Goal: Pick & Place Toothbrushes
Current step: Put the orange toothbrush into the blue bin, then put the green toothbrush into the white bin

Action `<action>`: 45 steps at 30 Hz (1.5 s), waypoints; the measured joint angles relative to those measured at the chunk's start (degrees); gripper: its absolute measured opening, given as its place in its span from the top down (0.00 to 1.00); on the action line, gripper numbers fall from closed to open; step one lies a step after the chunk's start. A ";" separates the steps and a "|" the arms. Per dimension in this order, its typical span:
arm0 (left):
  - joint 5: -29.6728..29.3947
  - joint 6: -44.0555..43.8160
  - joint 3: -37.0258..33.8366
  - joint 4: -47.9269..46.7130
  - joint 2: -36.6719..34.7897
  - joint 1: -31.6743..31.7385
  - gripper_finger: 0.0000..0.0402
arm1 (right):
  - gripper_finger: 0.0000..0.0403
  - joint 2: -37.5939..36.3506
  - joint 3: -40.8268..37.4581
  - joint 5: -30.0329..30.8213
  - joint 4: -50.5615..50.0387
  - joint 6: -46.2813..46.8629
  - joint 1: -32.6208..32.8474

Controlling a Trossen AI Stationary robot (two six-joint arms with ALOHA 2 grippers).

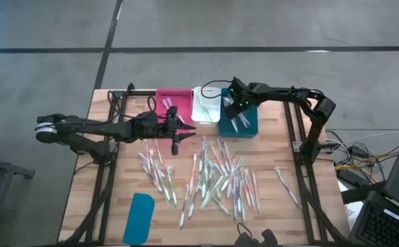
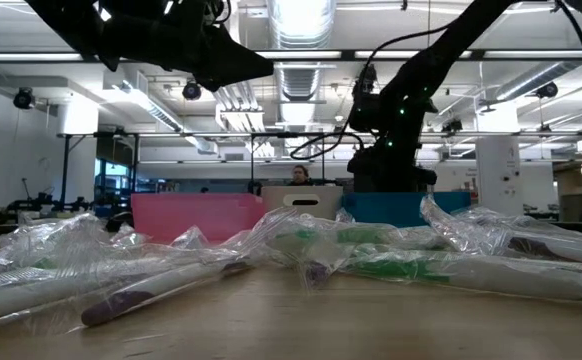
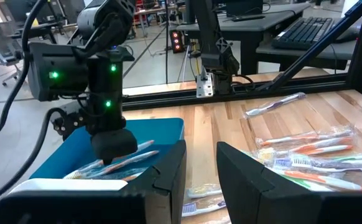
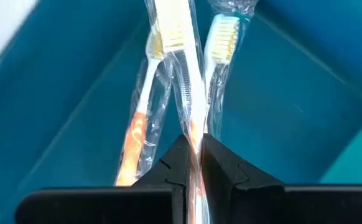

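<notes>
Over the teal plastic bin point(image 1: 244, 123) at the far side of the wooden table point(image 1: 110, 199), the right gripper point(image 4: 194, 155) hangs low w/ its fingers pinched tight on a clear-wrapped, orange-accented toothbrush point(image 4: 182, 74). The bristle end points down into the bin; two more wrapped orange brushes point(image 4: 145, 118) lie on the bin floor beside it.

The left gripper point(image 1: 175, 145) sits near the table's middle, just in front of the pink plastic bin point(image 1: 172, 103), fingers point(image 3: 249, 180) apart and nothing btwn them. A couple of purple-accented brushes point(image 1: 168, 104) lie in that pink bin. A white bin point(image 1: 205, 104) stands btwn the pink and teal ones, all three side by side in a row.

The loose pile of wrapped toothbrushes point(image 1: 216, 178), whitish handles w/ purple, green or orange accents, is spread across the middle of the table; a single stray lies apart toward the right edge. A flat teal rounded lid point(image 1: 139, 216) rests near the front-left corner.
</notes>
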 joint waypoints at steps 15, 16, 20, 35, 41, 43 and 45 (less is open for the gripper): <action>0.00 0.00 0.00 0.00 0.00 -0.02 0.77 | 0.89 2.03 -0.17 0.04 0.08 0.49 0.03; 0.00 0.00 0.00 0.00 0.00 -0.01 0.77 | 0.87 2.03 -0.17 0.04 0.08 0.49 0.03; 0.00 0.01 0.00 0.00 0.00 -0.01 0.77 | 0.80 2.01 -0.17 0.04 0.07 0.28 0.03; 0.00 0.02 0.00 0.01 0.00 0.00 0.77 | 0.57 1.39 3.50 0.07 -4.66 -4.16 -0.56; 0.00 0.02 0.00 0.01 0.00 -0.02 0.77 | 0.54 0.25 8.07 0.09 -9.24 -5.56 -0.45; 0.00 0.02 0.00 0.02 0.00 0.00 0.77 | 0.55 -0.67 9.40 0.09 -10.84 -5.77 -0.33; 0.00 0.02 0.00 0.02 0.00 0.00 0.77 | 0.56 -1.61 10.68 0.09 -12.57 -5.81 -0.16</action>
